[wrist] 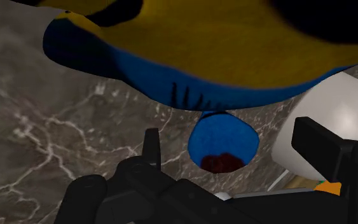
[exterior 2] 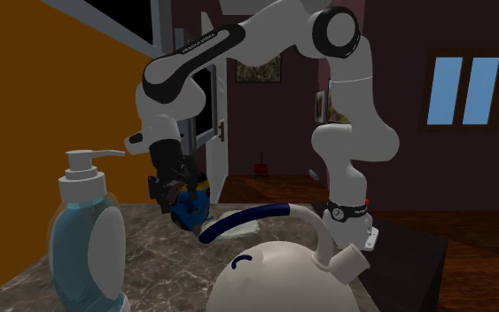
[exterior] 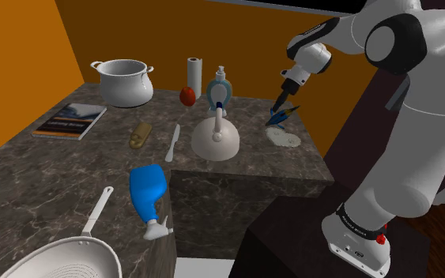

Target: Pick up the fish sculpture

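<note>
The fish sculpture (exterior: 280, 117) is blue and yellow and sits near the far right corner of the dark marble counter (exterior: 78, 174). My black gripper (exterior: 280, 105) comes down onto it from above. From the second exterior view the gripper (exterior 2: 169, 188) is just over the fish (exterior 2: 191, 211). Up close, the fish's yellow and blue body (wrist: 203, 57) looms right past the fingers. A round blue part with a dark red spot lies between them. The gripper (wrist: 228, 137) is open, with a gap on each side of that part.
A flat white object (exterior: 284, 138) lies beside the fish, close to the counter's right edge. A white kettle (exterior: 216, 140) with a blue handle, a soap dispenser (exterior: 220, 87), a paper roll (exterior: 194, 73), a pot (exterior: 124, 81) and a blue spray bottle (exterior: 149, 193) stand further left.
</note>
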Robot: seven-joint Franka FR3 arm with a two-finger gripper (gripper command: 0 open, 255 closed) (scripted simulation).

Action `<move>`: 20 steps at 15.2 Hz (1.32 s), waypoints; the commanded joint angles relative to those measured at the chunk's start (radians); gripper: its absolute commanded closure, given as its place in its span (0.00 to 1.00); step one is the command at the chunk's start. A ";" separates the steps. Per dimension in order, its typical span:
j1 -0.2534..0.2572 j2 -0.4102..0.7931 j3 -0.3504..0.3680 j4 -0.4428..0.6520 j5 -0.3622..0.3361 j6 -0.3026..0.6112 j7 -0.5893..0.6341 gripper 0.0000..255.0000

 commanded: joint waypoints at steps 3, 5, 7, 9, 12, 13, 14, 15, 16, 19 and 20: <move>0.000 0.004 0.001 0.000 0.003 0.003 -0.003 1.00; 0.000 0.004 0.001 -0.001 0.003 0.003 -0.003 1.00; 0.000 0.004 0.001 -0.001 0.004 0.003 -0.003 1.00; 0.000 0.004 0.001 -0.001 0.004 0.003 -0.003 1.00; 0.003 -0.015 -0.004 0.006 -0.012 -0.011 0.013 1.00; 0.004 -0.023 -0.006 0.010 -0.018 -0.019 0.022 1.00; 0.006 -0.031 -0.008 0.015 -0.025 -0.026 0.030 1.00; 0.007 -0.039 -0.009 0.020 -0.031 -0.034 0.038 1.00; 0.009 -0.047 -0.011 0.025 -0.038 -0.042 0.047 1.00; 0.012 -0.069 -0.015 0.041 -0.056 -0.066 0.071 1.00; 0.013 -0.075 -0.017 0.047 -0.061 -0.074 0.079 1.00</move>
